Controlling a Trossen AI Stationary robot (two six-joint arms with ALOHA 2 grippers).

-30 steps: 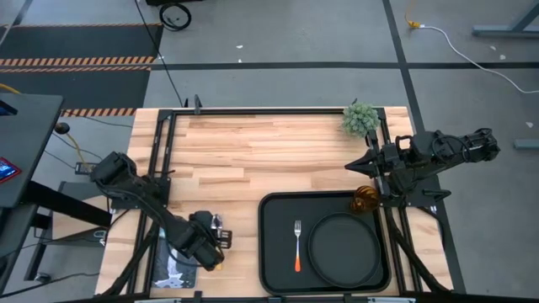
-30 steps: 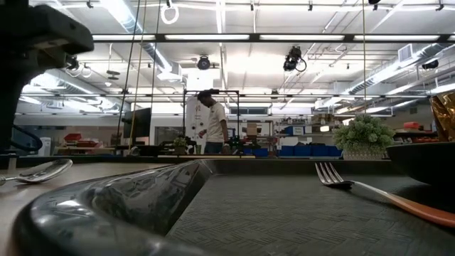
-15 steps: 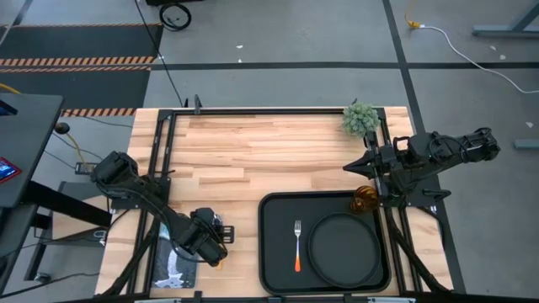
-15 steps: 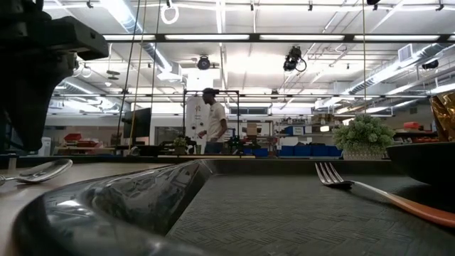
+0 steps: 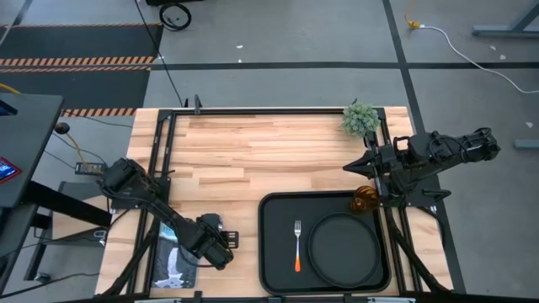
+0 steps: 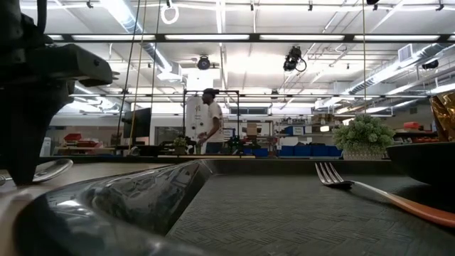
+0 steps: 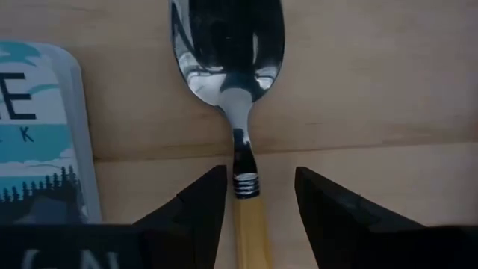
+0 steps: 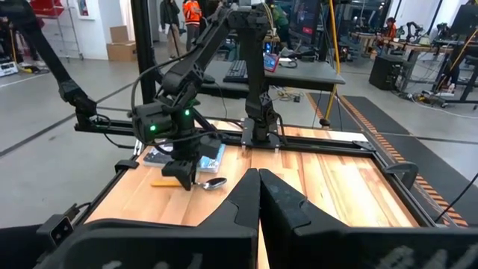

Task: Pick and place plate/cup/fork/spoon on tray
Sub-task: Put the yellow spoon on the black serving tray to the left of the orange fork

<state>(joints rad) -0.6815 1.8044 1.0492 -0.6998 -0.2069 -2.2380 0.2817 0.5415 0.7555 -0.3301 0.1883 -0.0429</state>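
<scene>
The spoon (image 7: pixel 228 52) lies flat on the wooden table, left of the tray (image 5: pixel 278 252), silver bowl away from my left gripper (image 7: pixel 258 185). That gripper is open and low over the spoon. Its fingers stand on either side of the neck where the yellow handle (image 7: pixel 250 235) begins, without touching it. In the high view my left gripper (image 5: pixel 215 244) hides the spoon. The fork (image 5: pixel 297 244) and plate (image 5: pixel 344 248) lie on the tray. The cup (image 5: pixel 365 199) stands at the tray's far right corner. My right gripper (image 5: pixel 349 168) waits shut beyond the cup.
A printed card (image 5: pixel 173 265) lies on the table just left of the spoon. A small green plant (image 5: pixel 360 118) stands at the table's far right corner. Bare wood spreads across the table's far half. A person stands far off in the room (image 6: pixel 211 121).
My left gripper has moved a little toward the table's right edge and come down over the spoon, so that it now covers part of the spoon in the low view. The spoon has stayed where it was.
</scene>
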